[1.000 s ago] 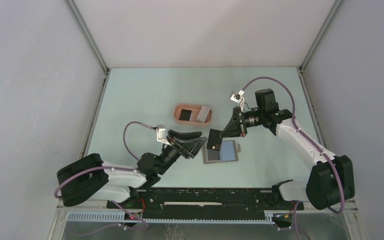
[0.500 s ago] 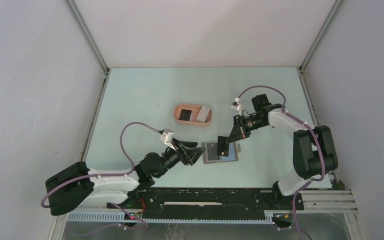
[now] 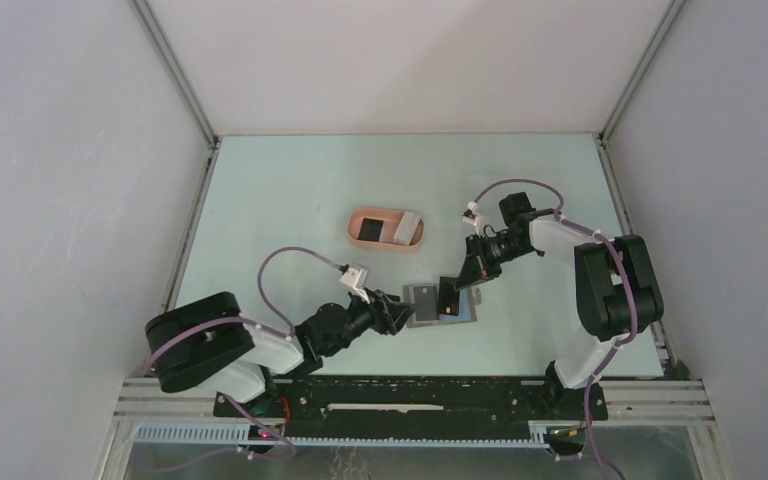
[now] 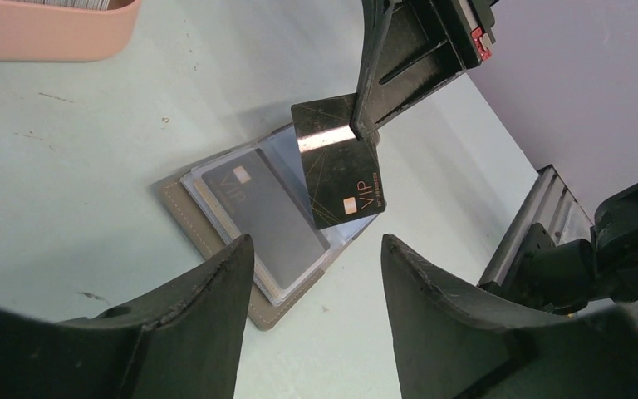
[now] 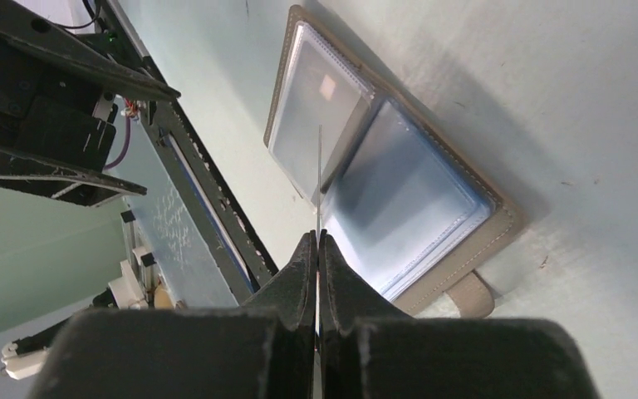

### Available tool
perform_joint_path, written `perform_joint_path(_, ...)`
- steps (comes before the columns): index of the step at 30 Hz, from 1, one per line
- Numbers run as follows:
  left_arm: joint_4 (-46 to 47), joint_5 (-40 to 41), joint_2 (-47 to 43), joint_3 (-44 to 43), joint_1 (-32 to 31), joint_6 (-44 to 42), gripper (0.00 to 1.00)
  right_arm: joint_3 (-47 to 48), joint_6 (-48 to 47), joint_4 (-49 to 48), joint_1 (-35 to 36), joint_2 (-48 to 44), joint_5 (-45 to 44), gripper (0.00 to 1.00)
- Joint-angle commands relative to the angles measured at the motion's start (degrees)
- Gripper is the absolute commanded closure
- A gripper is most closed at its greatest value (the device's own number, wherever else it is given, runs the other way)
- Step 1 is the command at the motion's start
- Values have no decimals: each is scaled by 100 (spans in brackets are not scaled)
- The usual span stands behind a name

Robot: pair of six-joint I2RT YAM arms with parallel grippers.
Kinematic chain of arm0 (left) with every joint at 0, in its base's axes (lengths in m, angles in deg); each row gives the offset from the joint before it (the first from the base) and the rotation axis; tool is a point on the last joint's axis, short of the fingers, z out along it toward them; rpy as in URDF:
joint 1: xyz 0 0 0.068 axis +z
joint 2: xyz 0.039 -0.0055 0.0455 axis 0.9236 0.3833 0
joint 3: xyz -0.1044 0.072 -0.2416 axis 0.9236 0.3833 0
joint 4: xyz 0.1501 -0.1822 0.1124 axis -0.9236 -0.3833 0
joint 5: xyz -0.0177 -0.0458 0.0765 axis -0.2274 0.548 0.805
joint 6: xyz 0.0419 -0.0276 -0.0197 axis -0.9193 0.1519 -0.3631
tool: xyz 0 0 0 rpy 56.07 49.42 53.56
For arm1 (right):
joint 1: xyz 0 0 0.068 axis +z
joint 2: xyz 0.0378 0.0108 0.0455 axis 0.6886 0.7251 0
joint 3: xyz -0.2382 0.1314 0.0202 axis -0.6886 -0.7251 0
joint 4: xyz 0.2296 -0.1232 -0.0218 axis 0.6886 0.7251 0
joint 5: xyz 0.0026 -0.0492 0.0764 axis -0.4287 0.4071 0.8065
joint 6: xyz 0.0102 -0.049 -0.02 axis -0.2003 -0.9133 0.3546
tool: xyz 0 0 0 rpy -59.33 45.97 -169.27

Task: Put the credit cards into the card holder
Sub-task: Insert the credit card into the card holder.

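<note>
My right gripper is shut on a black credit card with gold VIP lettering and holds it tilted just over the open grey wallet. In the right wrist view that card shows only as a thin edge between the closed fingers. A grey VIP card lies in the wallet's clear sleeve. My left gripper is open and empty, low over the table at the wallet's near left corner. The salmon-pink tray stands farther back and holds a black card and a whitish card.
The wallet lies open with clear plastic sleeves and a strap tab at one end. Grey walls enclose the pale green table on three sides. A black rail runs along the near edge by the arm bases.
The right gripper has carried the black card down and right over the wallet. The left gripper has come lower and closer to the wallet's left edge, still open.
</note>
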Motion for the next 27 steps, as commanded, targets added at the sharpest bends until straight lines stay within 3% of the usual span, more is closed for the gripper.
perform_joint_path(1,1008,110,481,-307,11,98,39,160,208,-187,-62,46,-24,100)
perform_joint_path(12,1503,-59,1373,-455,142,363,52,161,295,-294,-104,253,-21,100)
perform_joint_path(27,1463,-533,2231,-829,396,862,86,159,303,-290,-168,429,-246,100)
